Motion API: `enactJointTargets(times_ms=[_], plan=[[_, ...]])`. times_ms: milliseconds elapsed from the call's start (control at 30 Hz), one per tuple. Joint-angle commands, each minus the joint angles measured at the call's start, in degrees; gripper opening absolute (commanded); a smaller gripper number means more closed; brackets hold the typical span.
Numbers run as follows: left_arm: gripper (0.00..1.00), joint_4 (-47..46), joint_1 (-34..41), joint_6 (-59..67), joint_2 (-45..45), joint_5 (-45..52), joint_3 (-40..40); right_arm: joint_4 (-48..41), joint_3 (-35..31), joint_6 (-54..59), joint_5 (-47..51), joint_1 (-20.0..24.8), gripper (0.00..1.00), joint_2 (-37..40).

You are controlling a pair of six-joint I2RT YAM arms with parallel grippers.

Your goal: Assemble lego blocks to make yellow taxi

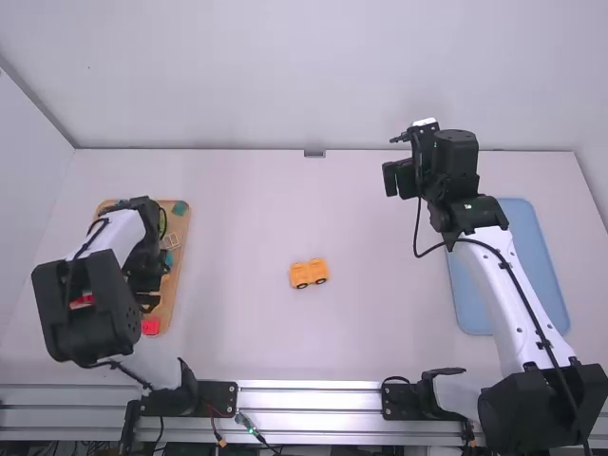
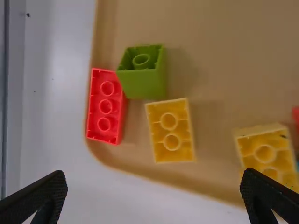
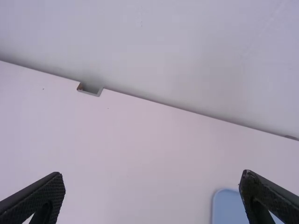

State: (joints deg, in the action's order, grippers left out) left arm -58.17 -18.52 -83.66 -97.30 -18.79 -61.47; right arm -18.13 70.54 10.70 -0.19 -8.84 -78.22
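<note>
Well, you prob. have next the picking of one more yellow block [image 2: 171, 132] for the car [image 1: 309, 274], which sits on its wheels at the middle of the table [image 1: 247, 218]. Your L gripper [image 2: 155, 179] is over the wooden tray [image 2: 210, 56], its fingers wide apart w/ nothing between them. Pls centre it over the block before you go down, and keep the fingertips level, b/c the tray floor is close under such a low piece. Go down slowly: the green block [image 2: 145, 84] and red block [image 2: 105, 107] lie near, so one finger could push them. The other yellow block [image 2: 265, 154] is also possible, I think.

As for direction, the block lies w/ its hollow side up, so it may need a turn-over before you press it on. Its long axis goes across the closing line of the fingers, approx. square, so the pads should meet the long sides. The car's long axis goes approx. side to side in the high view, its R end slightly farther from the camera; which end is front, I can't tell. Your R gripper [image 3: 152, 179] is also wide and empty, near the blue tray [image 1: 546, 285].
</note>
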Motion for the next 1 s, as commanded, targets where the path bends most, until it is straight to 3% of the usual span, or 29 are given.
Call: enactJointTargets(times_ms=[0, 467, 767, 967], plan=[[0.99, 0.02, 0.11, -1.36, 3.65, -1.84, 0.04, 0.28, 1.77, -0.35, -0.02, 0.17, 0.99, -0.28], [0.99, 12.22, -9.18, 7.65, 4.52, 10.51, 8.81, 0.11, 1.77, -0.37, -0.17, 0.17, 0.99, -0.28], [0.99, 14.62, -8.92, 7.96, 4.52, 8.85, 10.97, 0.28, 1.77, -0.13, 0.07, -1.31, 0.99, -0.28], [0.99, 17.97, -8.92, 17.57, 4.52, 9.11, 10.97, 1.01, 1.77, -0.15, 0.09, -1.29, 0.99, -0.28]])
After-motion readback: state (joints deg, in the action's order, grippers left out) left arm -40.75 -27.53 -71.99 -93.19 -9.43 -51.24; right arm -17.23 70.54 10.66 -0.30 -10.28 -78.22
